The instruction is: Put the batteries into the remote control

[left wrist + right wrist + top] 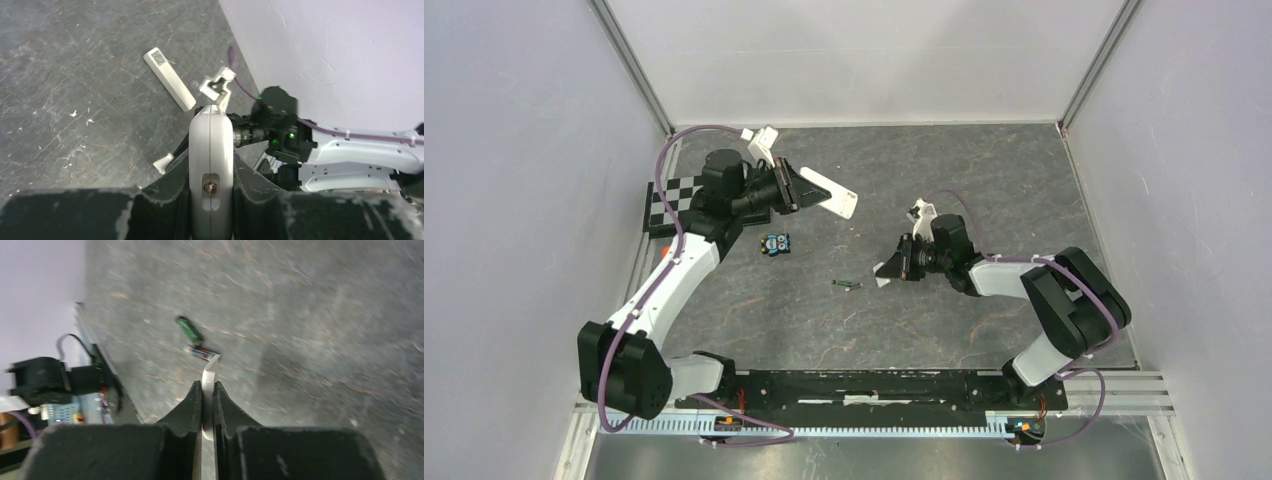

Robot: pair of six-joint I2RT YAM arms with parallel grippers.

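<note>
Left hand [796, 190], near the worktop's [984, 180] far-left corner, grips the white remote control [832, 194] clear of the surface. Right hand [892, 268], mid-worktop, pinches a thin white strip [210, 371]. Two batteries [848, 285] lie just beside it.

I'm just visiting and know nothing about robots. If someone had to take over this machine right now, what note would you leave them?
Grippers: the left gripper has its jaws shut on the white remote. The right gripper has its jaws shut on a thin white piece; I cannot tell what that piece is.
Things: two batteries lie loose on the table, close together, just beyond the right gripper. Neither is gripped.
Done: the remote is in hand.
Left: both visible batteries have to go into the remote. Its battery compartment is not in view, so check it first.
</note>
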